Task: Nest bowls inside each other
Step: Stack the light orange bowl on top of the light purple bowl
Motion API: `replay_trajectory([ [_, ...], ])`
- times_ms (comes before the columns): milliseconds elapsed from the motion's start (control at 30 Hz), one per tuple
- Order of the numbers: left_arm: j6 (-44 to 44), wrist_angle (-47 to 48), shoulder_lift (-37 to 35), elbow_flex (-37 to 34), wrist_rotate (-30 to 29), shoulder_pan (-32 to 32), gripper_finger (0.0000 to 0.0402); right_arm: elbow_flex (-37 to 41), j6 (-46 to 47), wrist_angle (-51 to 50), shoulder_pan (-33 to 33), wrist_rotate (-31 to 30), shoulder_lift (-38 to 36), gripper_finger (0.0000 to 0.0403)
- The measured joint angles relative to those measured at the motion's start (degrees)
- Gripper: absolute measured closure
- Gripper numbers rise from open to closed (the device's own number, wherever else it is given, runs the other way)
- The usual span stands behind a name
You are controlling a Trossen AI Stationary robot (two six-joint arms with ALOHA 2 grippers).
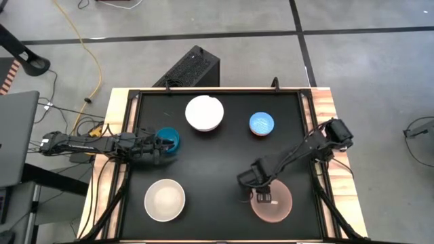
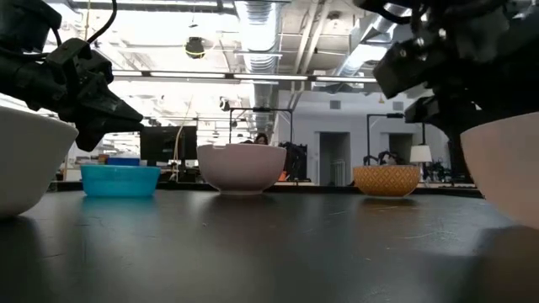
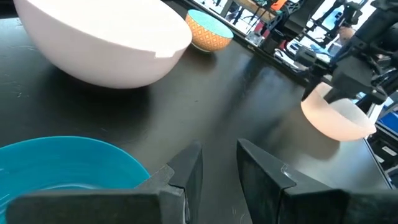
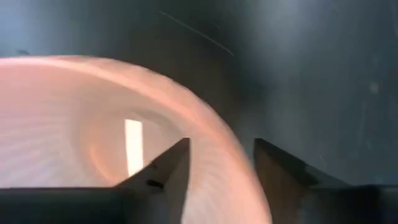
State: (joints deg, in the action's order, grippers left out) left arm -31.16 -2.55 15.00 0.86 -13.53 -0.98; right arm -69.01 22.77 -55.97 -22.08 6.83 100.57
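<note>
Five bowls stand upright on the black table. The white bowl (image 1: 204, 112) and the small light blue bowl (image 1: 262, 124), orange-red outside (image 3: 208, 31), are at the far side. The cream bowl (image 1: 165, 200) is near left and the pink bowl (image 1: 274, 203) near right. The teal bowl (image 1: 169, 138) sits at the left. My right gripper (image 4: 221, 165) points down, open, over the pink bowl's rim (image 4: 233, 155), with one finger inside the bowl and one outside. My left gripper (image 3: 219, 165) is open beside the teal bowl (image 3: 68, 165), with nothing between its fingers.
A raised dark frame (image 1: 308, 115) borders the table top. A black box (image 1: 193, 68) stands on the floor beyond the far edge, and a laptop (image 1: 15, 135) and cables lie off the left side. Bare table (image 1: 217, 163) lies between the bowls.
</note>
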Motion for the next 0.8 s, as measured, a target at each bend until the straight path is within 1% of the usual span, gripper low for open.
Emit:
replay_trajectory([
  [167,0.0,0.1,0.0,0.0,0.5,0.0,0.0313,0.0,-3.7,0.6,2.9,2.8,-1.5,0.0372],
  [200,0.0,0.1,0.0,0.0,0.5,0.0,0.0313,0.0,-3.4,0.6,3.8,3.4,-2.3,0.0385],
  [400,0.1,0.1,0.0,0.0,0.6,0.0,0.0313,-2.1,-3.0,0.8,10.0,3.2,-7.7,0.0387],
  [467,0.1,0.1,0.0,0.0,0.6,0.0,0.0313,-4.2,-2.3,2.2,12.4,1.5,-9.1,0.0395],
  [633,0.1,0.1,0.0,0.0,0.6,0.0,0.0313,-10.7,1.2,9.6,20.5,-1.6,-10.4,0.0397],
  [800,0.0,0.1,0.0,0.0,0.6,0.0,0.0313,-16.4,-0.1,17.7,29.6,-3.2,-8.8,0.0397],
])
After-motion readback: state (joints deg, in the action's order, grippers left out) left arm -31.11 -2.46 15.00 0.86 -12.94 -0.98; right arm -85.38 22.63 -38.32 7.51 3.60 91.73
